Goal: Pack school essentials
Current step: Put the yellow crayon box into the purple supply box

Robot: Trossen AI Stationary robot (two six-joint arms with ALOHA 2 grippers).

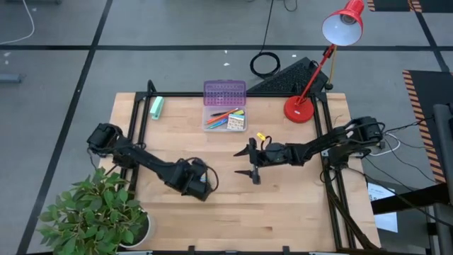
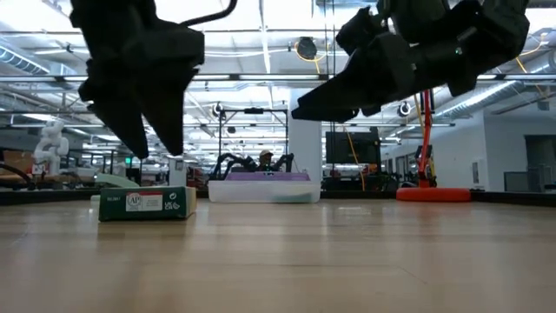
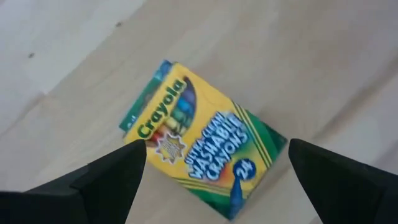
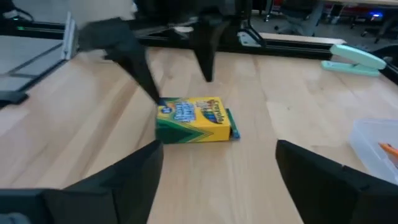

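Observation:
The yellow-green crayon box [image 3: 205, 149] lies flat on the wooden table, its printed face up; it also shows in the low view [image 2: 146, 204] and the right wrist view [image 4: 196, 121]. My left gripper [image 3: 216, 148] hovers open above it, fingers pointing down, one on either side, touching nothing. In the high view the left gripper [image 1: 200, 183] hides the box. My right gripper [image 1: 248, 163] hangs open at the table's middle, to the right of the box, and faces it. A small yellow piece [image 1: 260, 137] lies beside the right arm.
A clear box [image 1: 225, 119] with pens inside and its purple lid [image 1: 224, 92] swung open stands at the far middle. A mint-green item [image 1: 156, 107] lies far left. A red desk lamp [image 1: 301, 110] stands far right, and a potted plant [image 1: 99, 212] is at the near left corner.

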